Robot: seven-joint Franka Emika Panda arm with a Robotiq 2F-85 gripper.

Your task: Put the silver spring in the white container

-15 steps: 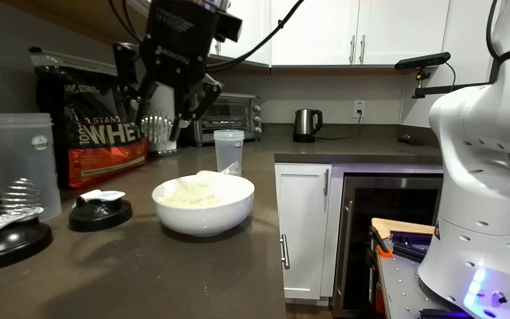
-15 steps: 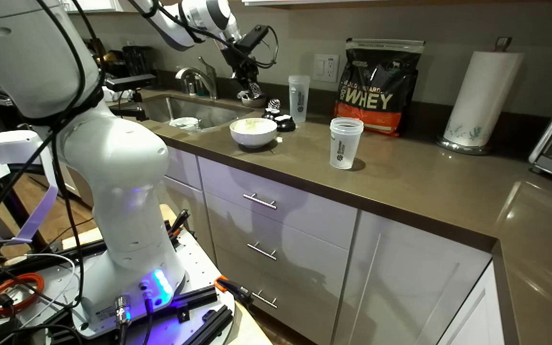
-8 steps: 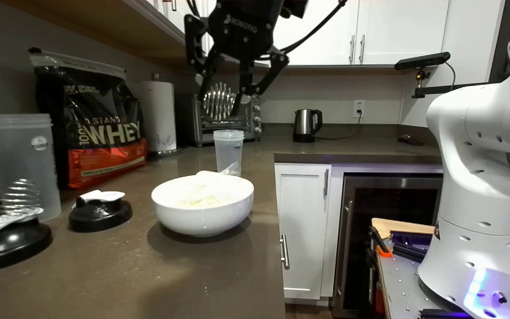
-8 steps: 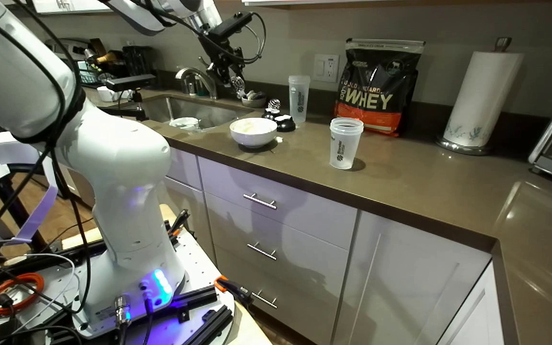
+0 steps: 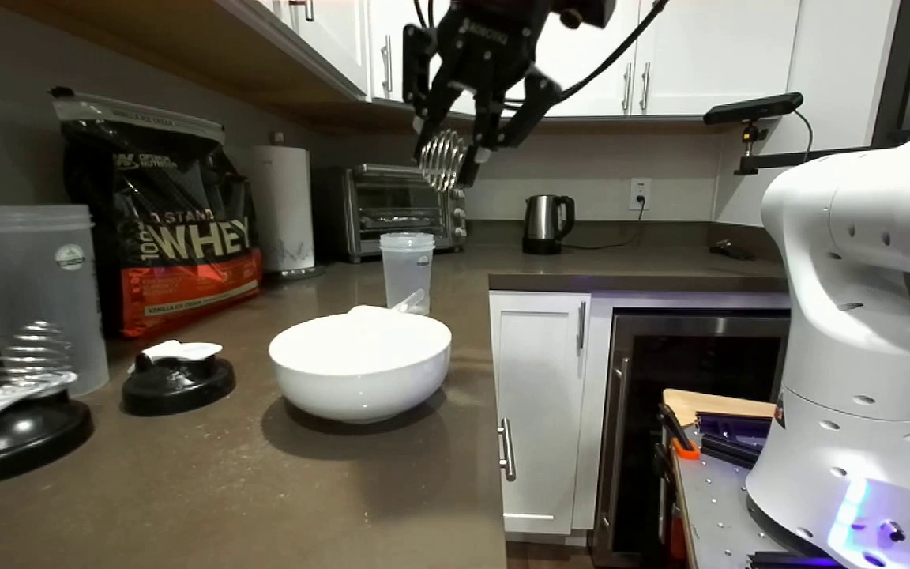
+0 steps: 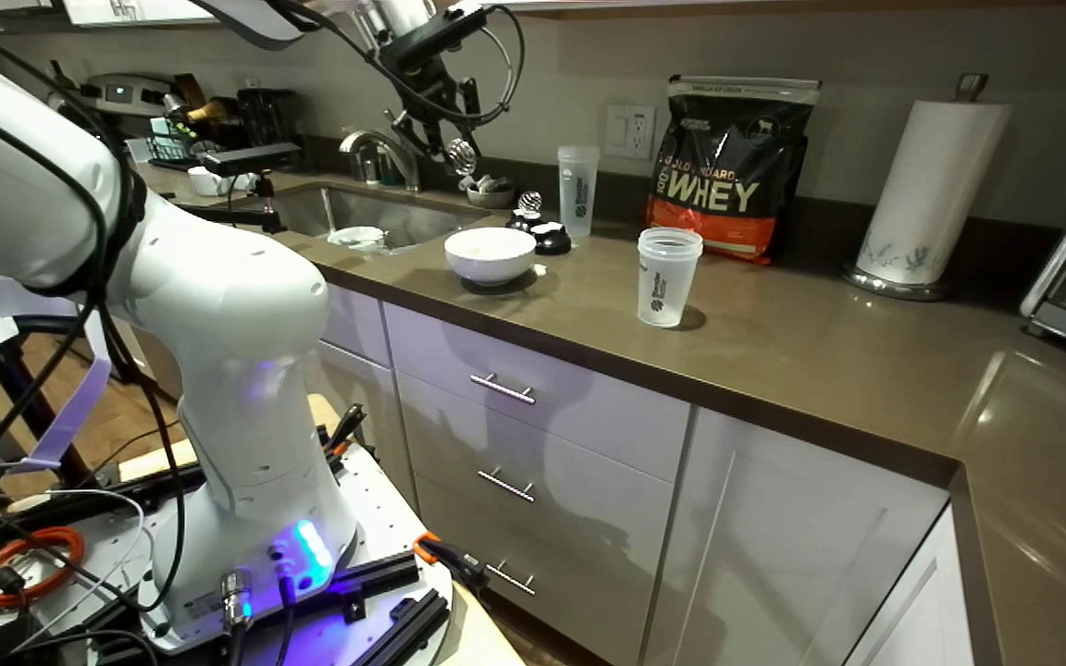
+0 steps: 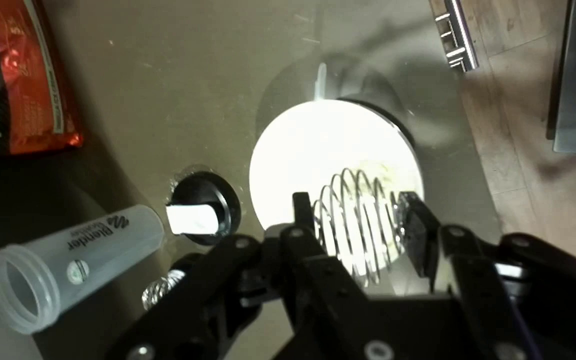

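My gripper is part open around the silver spring, a see-through wire coil, and holds it in the air. In the wrist view the gripper has one finger on each side of the spring. The spring also shows at the fingertips in an exterior view. The white container is a round white bowl standing upright on the counter, also seen in an exterior view. The spring is well above the bowl's height. In the wrist view it overlaps the lower right part of the bowl, which has a pale yellowish patch inside.
Two black lids stand beside the bowl; a second wire coil is by one. Clear shaker cups, a whey bag and a paper towel roll stand on the counter. The sink lies behind the bowl.
My gripper has moved up and to the right in an exterior view, from before the whey bag to before the toaster oven, carrying the spring. The bowl has stayed in place.
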